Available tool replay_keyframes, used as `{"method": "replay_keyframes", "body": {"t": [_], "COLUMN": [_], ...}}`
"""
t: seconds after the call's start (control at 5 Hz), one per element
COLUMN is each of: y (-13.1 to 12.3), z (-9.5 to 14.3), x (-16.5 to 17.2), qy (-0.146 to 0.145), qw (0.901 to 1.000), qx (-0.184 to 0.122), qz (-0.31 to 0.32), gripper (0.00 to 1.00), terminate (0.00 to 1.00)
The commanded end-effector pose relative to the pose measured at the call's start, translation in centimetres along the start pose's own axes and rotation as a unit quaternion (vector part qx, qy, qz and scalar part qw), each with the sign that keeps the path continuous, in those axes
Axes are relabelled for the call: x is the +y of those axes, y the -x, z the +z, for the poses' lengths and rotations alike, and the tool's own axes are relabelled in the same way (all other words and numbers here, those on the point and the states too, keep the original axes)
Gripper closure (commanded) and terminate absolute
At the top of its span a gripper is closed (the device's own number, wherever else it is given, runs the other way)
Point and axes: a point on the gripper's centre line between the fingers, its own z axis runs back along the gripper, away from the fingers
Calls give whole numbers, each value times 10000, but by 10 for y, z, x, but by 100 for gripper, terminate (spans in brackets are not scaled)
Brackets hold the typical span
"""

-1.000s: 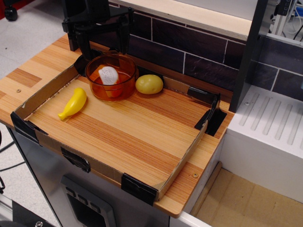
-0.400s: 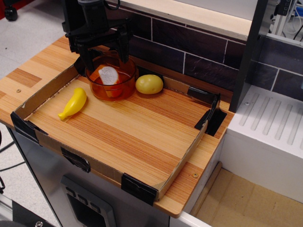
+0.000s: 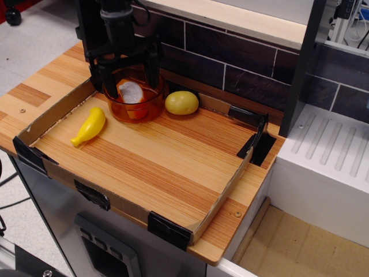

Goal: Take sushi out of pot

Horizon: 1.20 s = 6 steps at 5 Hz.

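A: Far left first: yellow banana-shaped toy (image 3: 89, 126) lying at about 9 o'clock on the wooden tray (image 3: 167, 167), well apart from everything else.

B: And next along?

A: Orange translucent pot (image 3: 136, 102) at about 11 o'clock, near the tray's back edge. Inside it, the sushi (image 3: 131, 92), white rice side showing, propped against the orange interior. Orange topping hard to separate from the pot's colour.

B: Position of the gripper (image 3: 127, 74)?

A: Directly above the pot, black, pointing down. Fingers spread wide, one tip near the pot's left rim at 9 o'clock, the other near the right rim at 3 o'clock. Nothing pinched between them.

B: So, the sushi relative to that gap?

A: Straight below and roughly centred, perhaps slightly toward 6 o'clock. Long axis appears to run from about 11 o'clock to 5 o'clock, though hard to judge through the tinted wall. Opening line of the fingers crosses that axis, which looks favourable for closing across the narrow width.

B: Next requirement, judged from this?

A: Probably a straight descent inside the rim, tips clearing both walls, then a squeeze on the rice body.

B: Anything further right?

A: Yellow lemon-like ball (image 3: 181, 103) just beside the pot at its 3 o'clock. Possibly touching; cannot tell.
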Motion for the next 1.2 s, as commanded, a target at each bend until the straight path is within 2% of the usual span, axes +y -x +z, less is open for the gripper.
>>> {"method": "replay_keyframes", "body": {"t": [0.0, 0.2, 0.4, 0.6, 0.8, 1.0], "y": [1, 0, -1, 0, 12, 32], "z": [3, 4, 11, 34, 78, 117], "x": [2, 2, 0, 2, 0, -1], "qy": [-2, 5, -73, -219, 243, 590], "qw": [9996, 9995, 9974, 9941, 9899, 9885], "qx": [-255, -307, -638, -1004, -1365, -1347], "qz": [-71, -113, -318, -351, -294, -353], "gripper": [0, 100, 100, 100, 100, 100], "terminate": [0, 0, 0, 0, 0, 0]}}
